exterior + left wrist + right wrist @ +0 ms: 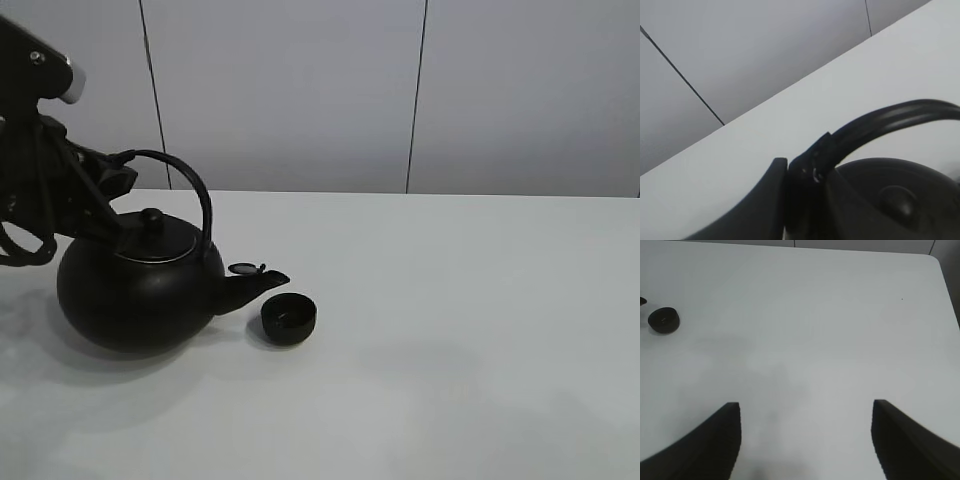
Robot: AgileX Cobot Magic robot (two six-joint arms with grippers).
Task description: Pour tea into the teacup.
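Closest in, at my left wrist, my left jaws are clamped tight on the arched handle [890, 120] of the big black kettle [135, 295]. They grip it toward the end of the arch away from the spout [255, 288], with the round lid knob [151, 217] just below. The kettle is over the left part of the white table [480, 330], well forward of the back edge. I cannot tell whether its base rests on the surface or is just off it. Its spout points right with the little spout flap [245, 268] flipped up. The teacup [289, 318] stands upright on the table just beside the spout tip, slightly lower and to its right, apart from the kettle's body. My right jaws stand partly open, the two dark fingers [705, 445] well apart with nothing between them. They hang over bare table on the right side, far from the teacup and short of the far right corner.
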